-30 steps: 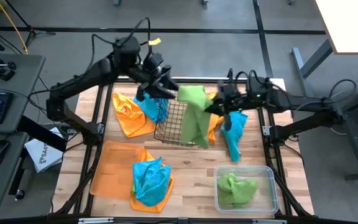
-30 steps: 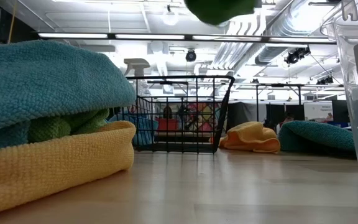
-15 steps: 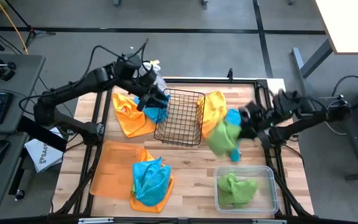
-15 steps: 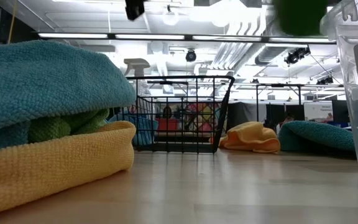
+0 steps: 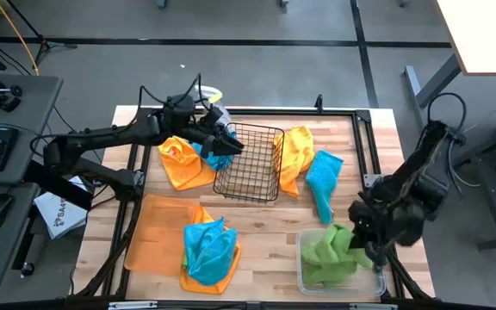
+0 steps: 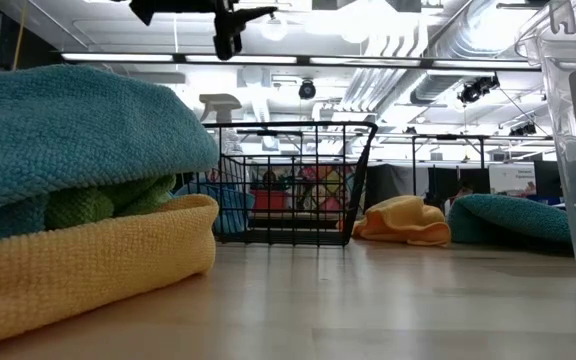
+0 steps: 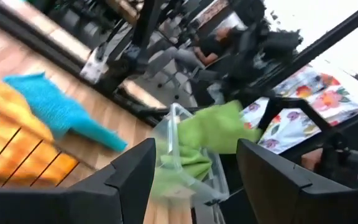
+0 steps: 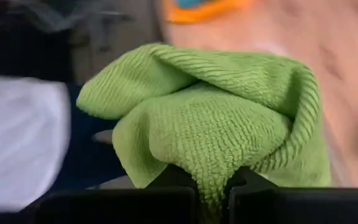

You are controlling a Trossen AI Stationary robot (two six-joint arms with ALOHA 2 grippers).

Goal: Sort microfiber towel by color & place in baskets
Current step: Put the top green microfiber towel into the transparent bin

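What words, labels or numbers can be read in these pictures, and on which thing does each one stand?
No text can be read for certain.
White bag beside the table: dark print, too small to read.
Far white sign in the low view: too small to read.

Counter centre: bare wooden counter (image 5: 269,226) between the turquoise and orange towel pile beside the flat orange tray (image 5: 149,237) and the clear rectangular plastic tub (image 5: 304,274); passage open.
Black wire mesh basket (image 5: 250,164): upright obstacle mid-counter, flanked closely by cloths on both sides.
Left of basket: left end effector (image 5: 229,148) with fingers apart, just beside the basket's wall, above a turquoise towel (image 5: 216,155); gap blocked.
Right of basket: orange towel (image 5: 296,153) and turquoise towel (image 5: 323,179) lie flat; low obstacles only.
Tub: right end effector (image 5: 362,238), clamped on a lime green towel (image 5: 343,240), occupies the space over it.
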